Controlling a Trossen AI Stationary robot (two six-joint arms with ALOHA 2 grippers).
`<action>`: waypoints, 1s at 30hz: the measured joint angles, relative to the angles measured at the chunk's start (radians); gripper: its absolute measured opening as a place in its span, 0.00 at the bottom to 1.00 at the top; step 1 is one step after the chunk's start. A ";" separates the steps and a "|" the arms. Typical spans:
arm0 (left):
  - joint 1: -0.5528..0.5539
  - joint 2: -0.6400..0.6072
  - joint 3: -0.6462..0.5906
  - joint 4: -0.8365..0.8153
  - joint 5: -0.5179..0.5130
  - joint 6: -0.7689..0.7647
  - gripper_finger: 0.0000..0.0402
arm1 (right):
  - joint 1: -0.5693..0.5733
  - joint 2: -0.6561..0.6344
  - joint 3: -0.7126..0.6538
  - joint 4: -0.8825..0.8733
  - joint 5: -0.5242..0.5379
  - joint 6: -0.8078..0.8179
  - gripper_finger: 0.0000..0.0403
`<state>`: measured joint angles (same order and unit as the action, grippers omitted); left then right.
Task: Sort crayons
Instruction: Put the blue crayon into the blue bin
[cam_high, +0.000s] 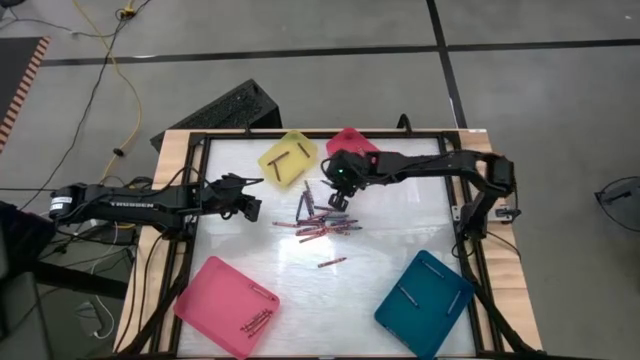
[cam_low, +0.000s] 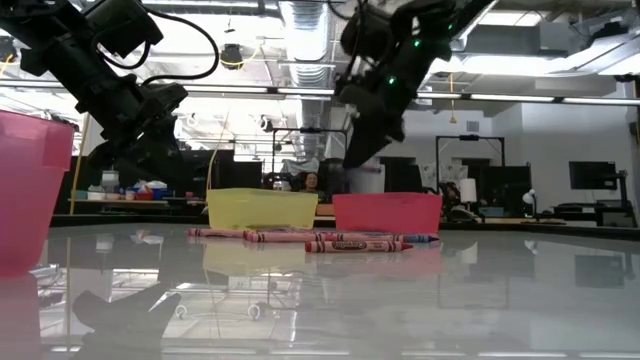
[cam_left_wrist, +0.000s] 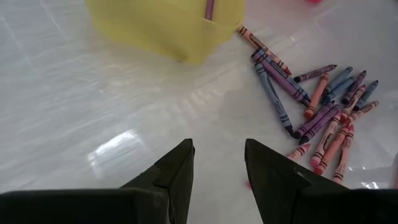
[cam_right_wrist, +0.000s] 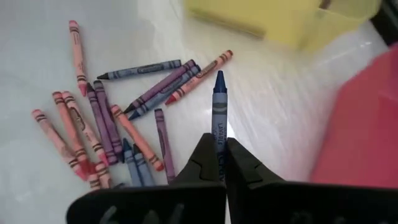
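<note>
A loose pile of crayons (cam_high: 320, 222) in red, pink, purple and blue lies flat on the white table's middle; it also shows in the left wrist view (cam_left_wrist: 323, 118) and the right wrist view (cam_right_wrist: 112, 130). My right gripper (cam_high: 338, 196) hangs over the pile's far edge, shut on a blue crayon (cam_right_wrist: 218, 106). My left gripper (cam_high: 252, 206) is open and empty left of the pile, its fingers (cam_left_wrist: 180, 165) above bare table. One crayon (cam_high: 332, 262) lies alone nearer the front. My right gripper pinches the blue crayon's wrapped shaft (cam_right_wrist: 219, 140) between its two fingers. The crayon lies along the fingers, and its pointed end (cam_right_wrist: 219, 79) sticks out past their tips. The fingers slant down from above. The crayon is lifted clear of the table.
A yellow tray (cam_high: 288, 158) with crayons and a small red tray (cam_high: 352, 142) stand at the far edge. A pink tray (cam_high: 228, 305) with several crayons stands at the near left, a teal tray (cam_high: 425, 303) with three at the near right. Bare table lies between them.
</note>
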<state>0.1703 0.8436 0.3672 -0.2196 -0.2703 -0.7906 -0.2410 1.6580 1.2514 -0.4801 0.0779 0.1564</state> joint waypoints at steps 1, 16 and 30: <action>0.000 0.000 0.000 0.000 0.000 0.002 0.33 | 0.005 -0.014 0.000 -0.012 0.000 0.013 0.02; 0.000 0.000 0.000 0.000 0.004 0.025 0.33 | 0.288 -0.192 0.000 -0.437 0.003 0.615 0.01; 0.000 0.000 0.000 0.000 0.065 0.023 0.33 | 0.687 -0.216 0.002 -0.665 0.033 1.469 0.01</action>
<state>0.1703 0.8436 0.3672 -0.2192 -0.2054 -0.7681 0.4455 1.4415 1.2533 -1.1451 0.1112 1.6251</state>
